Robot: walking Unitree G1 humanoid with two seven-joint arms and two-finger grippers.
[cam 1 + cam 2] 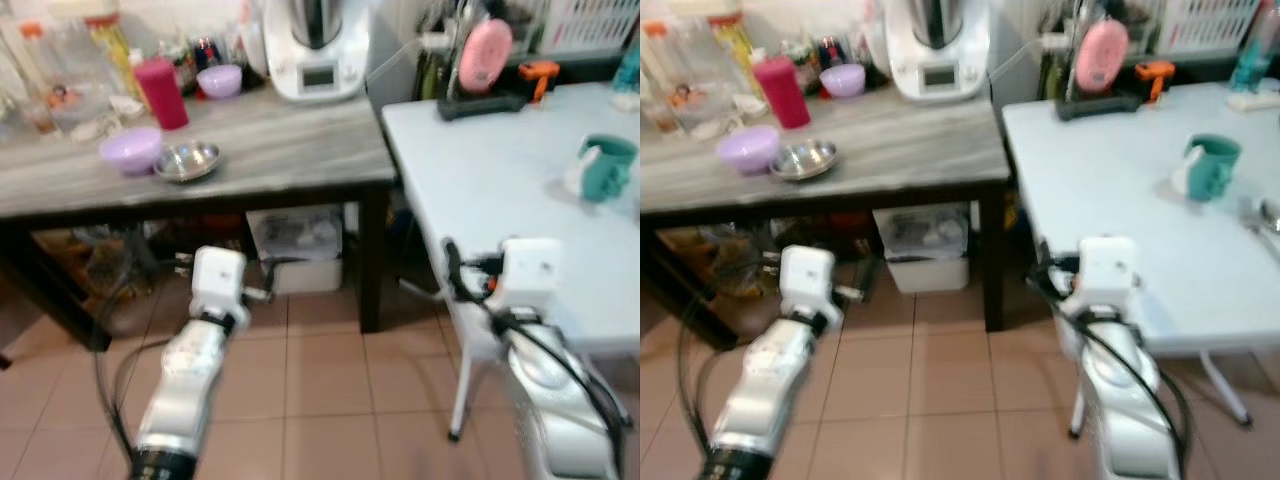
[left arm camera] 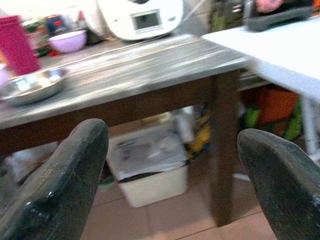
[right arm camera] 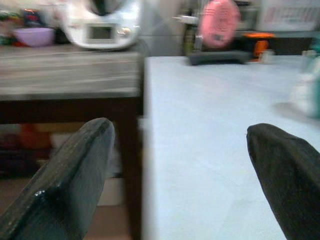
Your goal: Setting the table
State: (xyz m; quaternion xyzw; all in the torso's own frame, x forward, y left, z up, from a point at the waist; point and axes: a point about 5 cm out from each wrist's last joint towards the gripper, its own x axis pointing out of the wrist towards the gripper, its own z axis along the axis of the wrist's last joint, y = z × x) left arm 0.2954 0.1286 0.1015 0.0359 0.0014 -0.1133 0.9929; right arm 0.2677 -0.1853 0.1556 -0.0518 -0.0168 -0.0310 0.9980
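Observation:
On the grey-topped table (image 1: 290,140) stand a steel bowl (image 1: 186,160), a purple bowl (image 1: 131,149) beside it, a second purple bowl (image 1: 220,80) further back and a magenta cup (image 1: 161,92). A teal mug (image 1: 606,167) sits on the white table (image 1: 480,170) to the right. My left gripper (image 2: 172,132) is open and empty, held low in front of the grey table, above the level of its top. My right gripper (image 3: 180,127) is open and empty, level with the near corner of the white table.
A white kitchen appliance (image 1: 315,50) stands at the back of the grey table, with bottles and jars at the far left. A pink fan (image 1: 484,55) on a black base sits at the white table's far edge. A white bin (image 1: 297,248) stands under the grey table.

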